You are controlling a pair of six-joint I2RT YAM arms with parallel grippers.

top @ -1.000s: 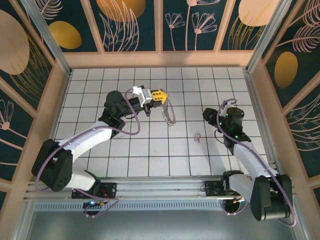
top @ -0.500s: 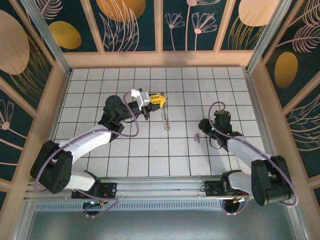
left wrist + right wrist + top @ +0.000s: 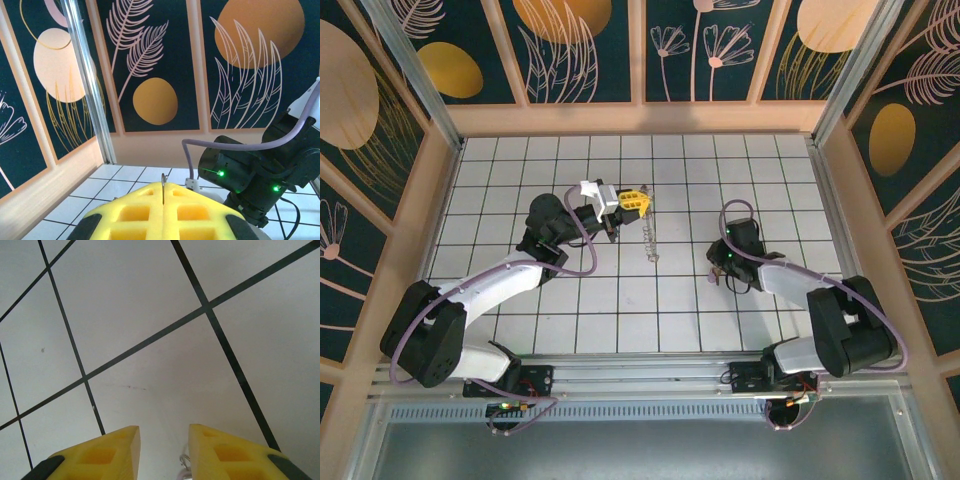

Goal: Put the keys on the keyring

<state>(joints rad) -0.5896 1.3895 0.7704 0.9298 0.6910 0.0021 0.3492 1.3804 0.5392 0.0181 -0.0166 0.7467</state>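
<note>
My left gripper is held above the tiled floor, shut on the keyring, which hangs below it and is seen nearly edge-on. In the left wrist view the keyring's thin wire stands pinched between the closed yellow fingers of my left gripper. My right gripper is down at the floor right of centre, over the spot where the key lies. In the right wrist view my right gripper is open. The key's small metal loop lies between the fingers, close beside the right one.
White tiles with dark grout lines cover the floor, bounded by wooden walls at the back and sides. The right arm's black wrist with green lights fills the right side of the left wrist view, close to the ring.
The right arm swung left and lowered its gripper onto the spot where the key lay, the jaws narrowing. The left gripper stayed almost still, with the keyring still hanging from it.
</note>
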